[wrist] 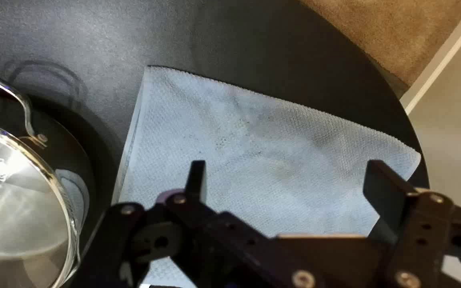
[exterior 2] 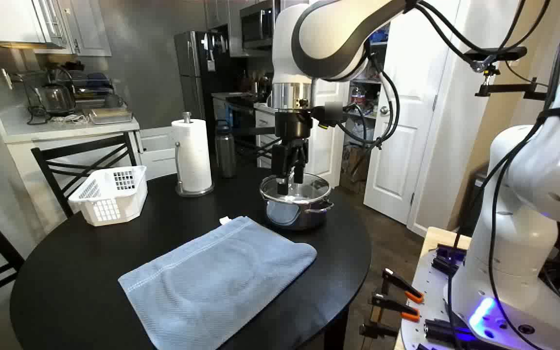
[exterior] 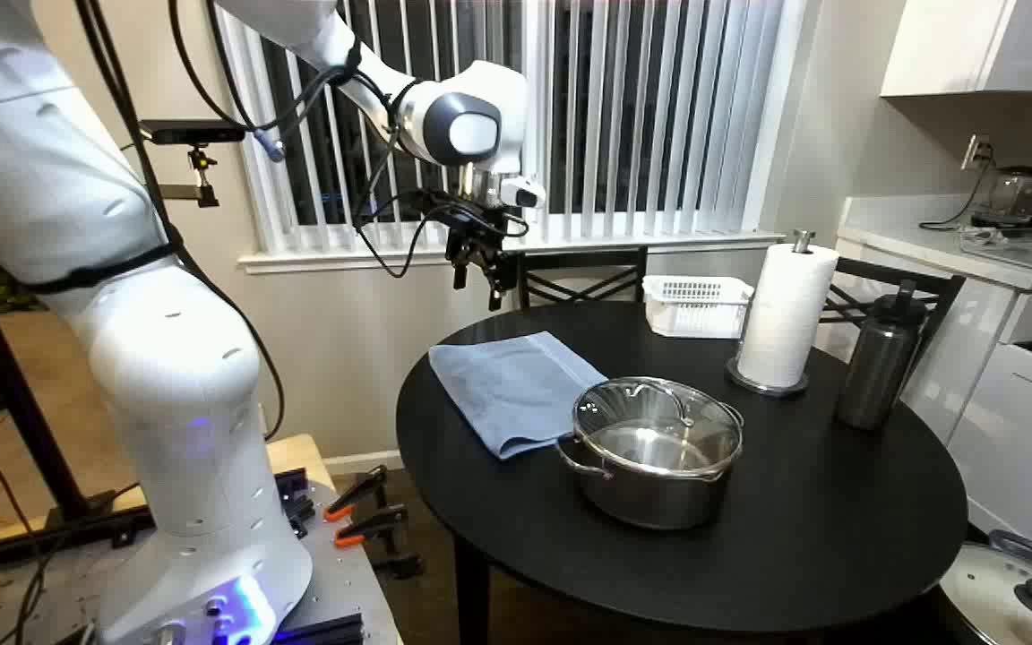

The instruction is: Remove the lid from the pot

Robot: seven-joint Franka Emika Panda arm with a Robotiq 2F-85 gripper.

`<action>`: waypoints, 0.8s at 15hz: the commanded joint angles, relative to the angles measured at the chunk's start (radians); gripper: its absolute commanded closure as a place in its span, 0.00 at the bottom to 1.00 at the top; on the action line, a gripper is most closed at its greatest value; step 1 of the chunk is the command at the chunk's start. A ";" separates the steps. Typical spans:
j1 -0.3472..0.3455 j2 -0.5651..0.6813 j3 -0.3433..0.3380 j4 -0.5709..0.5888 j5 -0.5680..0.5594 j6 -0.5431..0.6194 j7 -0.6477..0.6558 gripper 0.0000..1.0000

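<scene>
Black table (exterior: 825,537), cloth (exterior: 516,385) beside pot (exterior: 646,497)

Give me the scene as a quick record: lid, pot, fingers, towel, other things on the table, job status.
lid: glass, sitting on the pot
pot: shiny steel, beside the towel
fingers: open, holding nothing, over the towel in the wrist view
towel: blue, lying on the black table
other things: white basket, paper-towel roll, dark bottle
job status: lid not yet off
</scene>
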 commanded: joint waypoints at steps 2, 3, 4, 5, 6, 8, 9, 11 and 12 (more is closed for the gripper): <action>-0.013 0.000 0.012 0.001 0.004 -0.002 -0.003 0.00; -0.013 0.000 0.012 0.001 0.004 -0.002 -0.003 0.00; -0.013 0.000 0.013 0.001 0.004 -0.002 -0.003 0.00; -0.013 0.000 0.012 0.001 0.004 -0.002 -0.003 0.00; -0.013 0.000 0.012 0.001 0.004 -0.002 -0.003 0.00; -0.020 0.011 0.015 0.028 0.008 0.011 0.033 0.00; -0.030 0.015 0.005 0.055 0.036 0.018 0.067 0.00; -0.060 0.016 -0.029 0.120 0.063 -0.027 0.105 0.00; -0.080 0.013 -0.054 0.150 0.081 -0.063 0.107 0.00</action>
